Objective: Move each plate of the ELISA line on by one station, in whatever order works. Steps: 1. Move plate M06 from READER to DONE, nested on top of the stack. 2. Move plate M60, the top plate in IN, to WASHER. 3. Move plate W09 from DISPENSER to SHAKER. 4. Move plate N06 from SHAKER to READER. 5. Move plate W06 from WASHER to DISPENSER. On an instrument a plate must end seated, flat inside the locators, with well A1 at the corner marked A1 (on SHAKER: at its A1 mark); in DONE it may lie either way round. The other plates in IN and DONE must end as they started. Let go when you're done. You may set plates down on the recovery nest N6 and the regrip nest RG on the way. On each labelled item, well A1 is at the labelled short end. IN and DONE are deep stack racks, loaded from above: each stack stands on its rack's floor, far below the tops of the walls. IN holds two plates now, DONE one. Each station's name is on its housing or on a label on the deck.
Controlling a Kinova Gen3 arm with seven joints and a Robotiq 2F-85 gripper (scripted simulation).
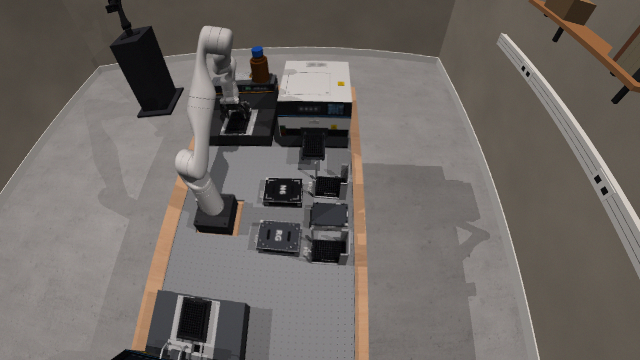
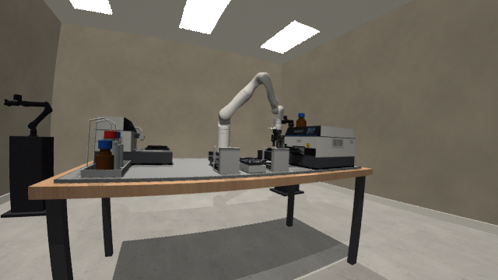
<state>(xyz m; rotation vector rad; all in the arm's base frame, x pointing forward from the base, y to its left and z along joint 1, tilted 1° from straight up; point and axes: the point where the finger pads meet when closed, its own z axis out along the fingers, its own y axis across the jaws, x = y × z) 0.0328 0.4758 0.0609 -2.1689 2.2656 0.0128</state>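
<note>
- White arm [image 1: 200, 95] built of smooth, rounded tube sections, glossy and plain.
- Bulged, rounded housings at the joints, thin dark seam lines where sections meet.
- Section nearest the foot widening into a thick white cylinder.
- Black square base block [image 1: 226, 220] under the arm, set into the wooden table edge.
- Slimmer white wrist section, ending in a black gripper [image 1: 236, 109] with dark fingers.
- No visible cables or markings at this distance; screws too small to tell.
</note>
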